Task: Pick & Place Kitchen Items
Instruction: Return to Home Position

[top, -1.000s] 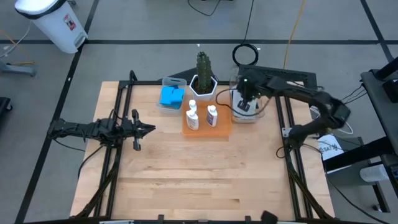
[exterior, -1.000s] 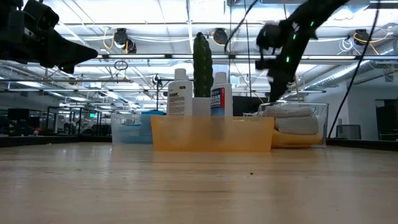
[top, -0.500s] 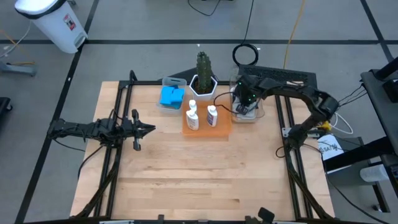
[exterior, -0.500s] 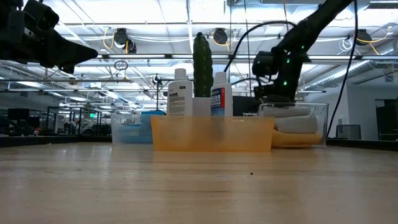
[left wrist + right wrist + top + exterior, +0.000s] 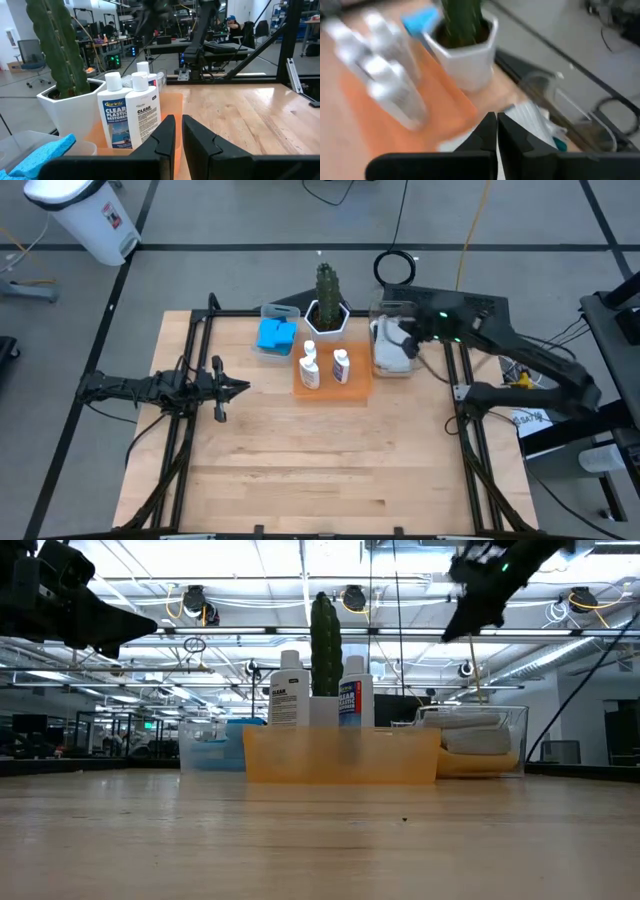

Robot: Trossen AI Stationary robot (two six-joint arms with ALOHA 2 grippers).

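Three white labelled bottles point(image 5: 309, 368) point(image 5: 341, 365) stand upright on the flat orange tray point(image 5: 355, 388). Blue sponges point(image 5: 276, 335) lie in a clear bin at the far left of the group. Folded pale cloths point(image 5: 392, 348) lie in the clear bin point(image 5: 520, 740) at the right, and also show in the right wrist view point(image 5: 530, 117). My right gripper point(image 5: 408, 340) is shut and empty, well above that bin's right side, as the low view point(image 5: 458, 628) shows. My left gripper point(image 5: 244, 388) is shut and empty above the table's left part, pointing at the bottles point(image 5: 142, 117).
A cactus in a white hexagonal pot point(image 5: 327, 315) stands just behind the orange tray. Black frame rails point(image 5: 190, 410) run along both sides of the table. The near half of the wooden table point(image 5: 320, 470) lies bare.
My right gripper was at the cloth bin, then rose high. The cloths in the bin look unchanged. My left arm has kept still.
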